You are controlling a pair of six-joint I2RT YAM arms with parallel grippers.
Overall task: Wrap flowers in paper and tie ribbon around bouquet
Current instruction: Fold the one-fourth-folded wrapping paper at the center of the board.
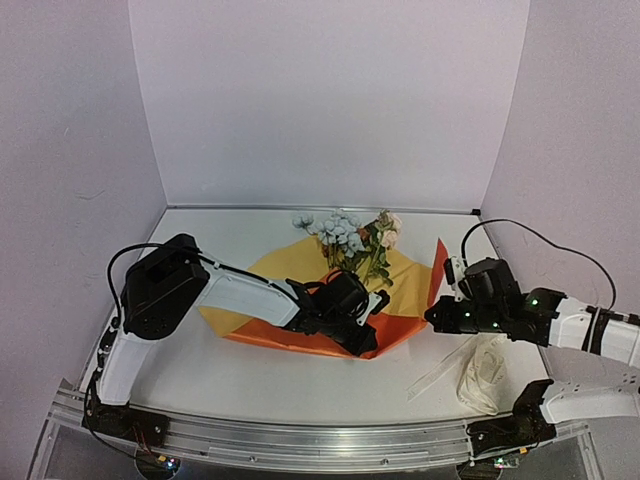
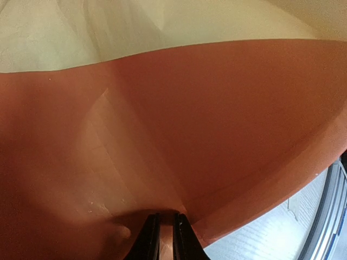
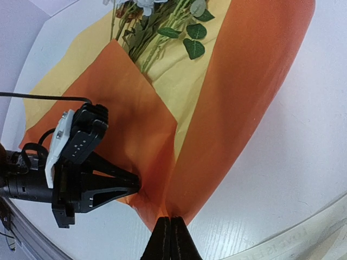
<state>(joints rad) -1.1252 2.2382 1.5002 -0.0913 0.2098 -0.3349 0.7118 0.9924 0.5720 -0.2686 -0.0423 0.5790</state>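
- While the flowers lie on the yellow face of the paper, blooms toward the far wall and stems toward the near edge, the wrap is only partly made.
- The left flap is folded orange side up over the lower stems. The upper stems, leaves and blooms lie bare on the yellow.
- The left gripper has its jaws pressed nearly together on that flap, close to the flap's near edge, with a thin sliver of orange sheet between them.
- The right gripper has its jaws fully together. The right flap's near corner runs straight into the tips, so it looks pinched there.
- The right flap's outer edge stands up off the table.
- A strip of yellow lies open between the two flaps, so the right side is not yet across the stems.
- The ribbon lies in a loose heap on the table to the right of the paper, near the right arm's base. It touches neither the paper nor a gripper.
- Done, by my reading: the flowers are placed, one side is folded over, and the second side is gripped.
- Left to do: bring the right flap across to close the wrap, hold it closed, fetch the ribbon, pass it round the middle and tie it.
- I judge the task under halfway, since the tying is not begun and is likely the fiddliest part with so floppy a ribbon.
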